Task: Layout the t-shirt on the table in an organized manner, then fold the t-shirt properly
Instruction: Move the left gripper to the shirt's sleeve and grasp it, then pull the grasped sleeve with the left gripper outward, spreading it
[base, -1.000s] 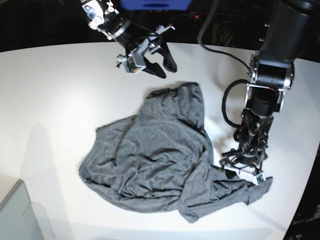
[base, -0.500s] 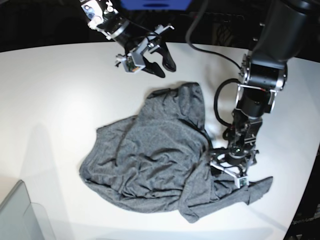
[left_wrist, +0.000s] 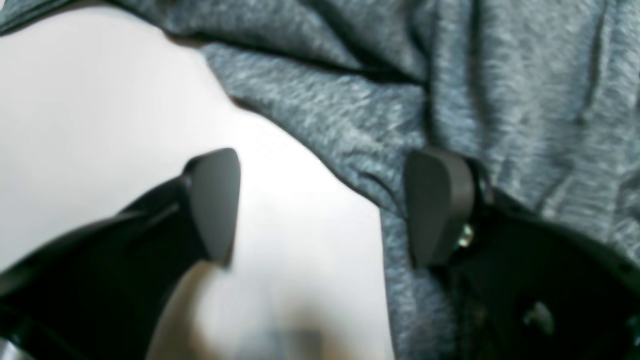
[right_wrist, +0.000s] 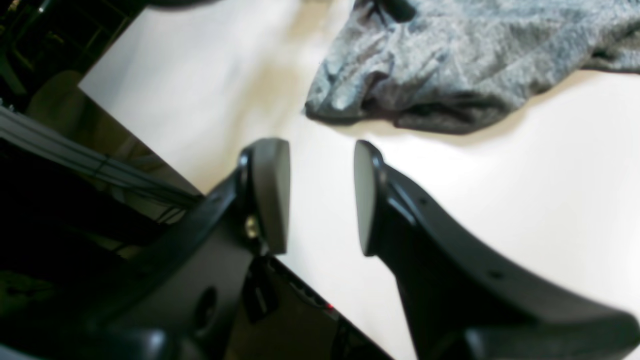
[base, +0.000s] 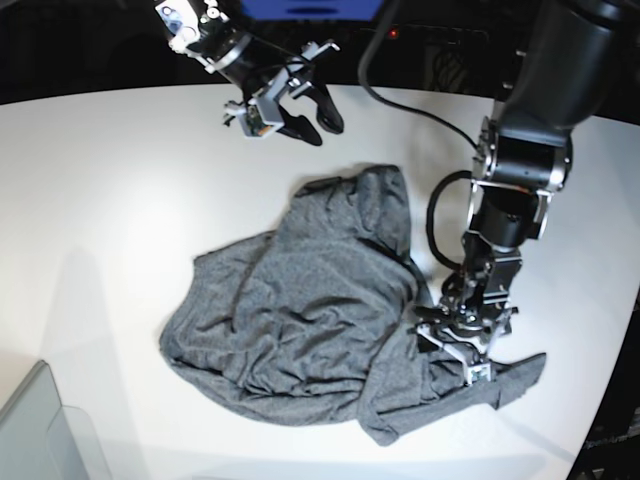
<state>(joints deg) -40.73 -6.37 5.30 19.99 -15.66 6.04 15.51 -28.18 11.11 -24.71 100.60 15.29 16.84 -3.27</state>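
The left claw (base: 452, 345), released, is straddling the t-shirt (base: 310, 310) edge, 1 finger over cloth; the right claw (base: 296, 112), released, is hovering well apart.

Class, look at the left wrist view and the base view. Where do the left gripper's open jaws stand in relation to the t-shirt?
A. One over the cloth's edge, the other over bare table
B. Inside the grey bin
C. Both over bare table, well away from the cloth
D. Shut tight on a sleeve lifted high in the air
A: the left gripper stands open at the t-shirt edge, one jaw over cloth, the other over the white table.
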